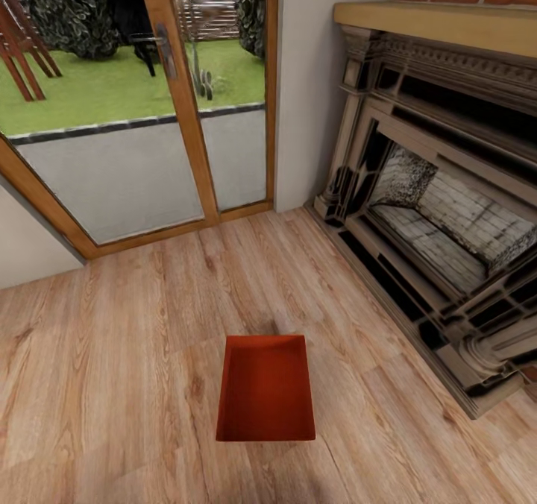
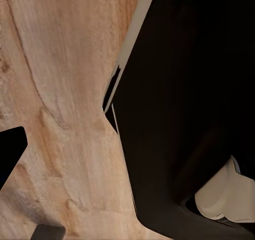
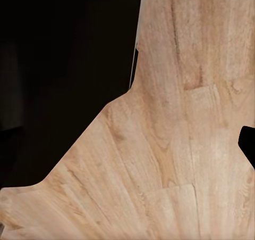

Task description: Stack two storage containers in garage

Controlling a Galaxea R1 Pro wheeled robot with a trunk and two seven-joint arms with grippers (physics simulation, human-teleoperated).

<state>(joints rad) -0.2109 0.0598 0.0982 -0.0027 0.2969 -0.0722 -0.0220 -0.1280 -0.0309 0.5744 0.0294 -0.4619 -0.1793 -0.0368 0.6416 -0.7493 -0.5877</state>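
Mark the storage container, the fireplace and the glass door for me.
storage container (image 1: 265, 392), head view, inside bottom of the bin.
fireplace (image 1: 447, 221), head view, brick firebox floor.
glass door (image 1: 112, 168), head view, lower pane.

Open wood plank floor (image 1: 112, 370) is surrounding the storage container (image 1: 266, 388) on every side, leaving free approach from left, right and front. A stone fireplace (image 1: 440, 213) is bounding the right side, its base well apart from the container. Glazed wooden doors (image 1: 149, 101) are closing off the far side. In the wrist views, dark robot bodywork (image 2: 191, 112) is standing beside bare planks.
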